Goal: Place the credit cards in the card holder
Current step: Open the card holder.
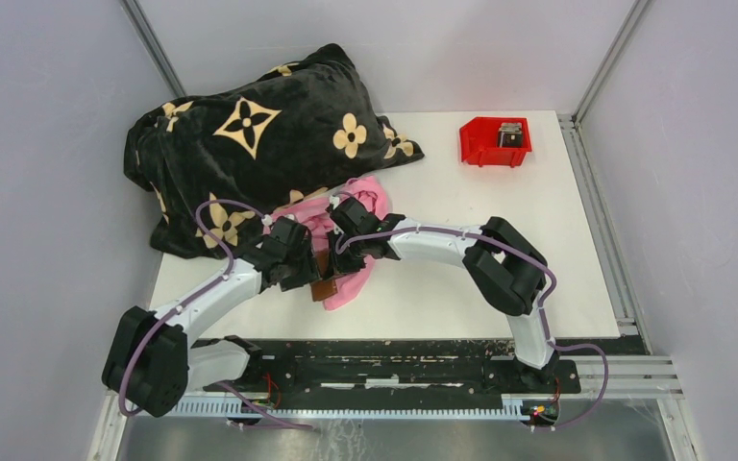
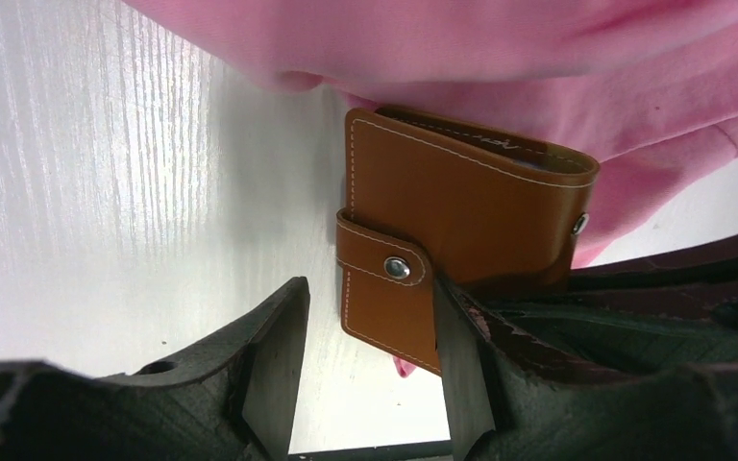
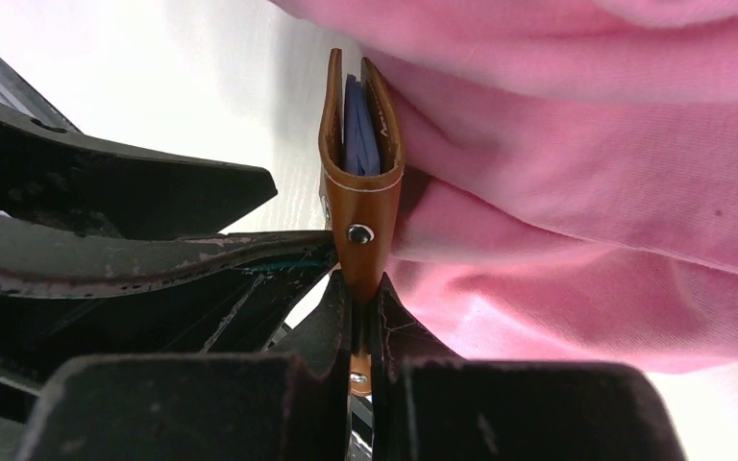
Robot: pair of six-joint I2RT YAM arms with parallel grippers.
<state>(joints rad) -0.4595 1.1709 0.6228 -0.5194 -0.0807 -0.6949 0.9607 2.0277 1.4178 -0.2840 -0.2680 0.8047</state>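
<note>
Right gripper (image 3: 360, 298) pinching snapped-shut brown card holder (image 3: 359, 192) by one edge, holder touching pink cloth (image 3: 586, 192). Left gripper (image 2: 365, 288) hanging spread, one jaw resting against holder's strap side.

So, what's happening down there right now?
Right hand shut on holder edge. Left hand open, near holder. Cards in red bin. Pink cloth against holder.
</note>
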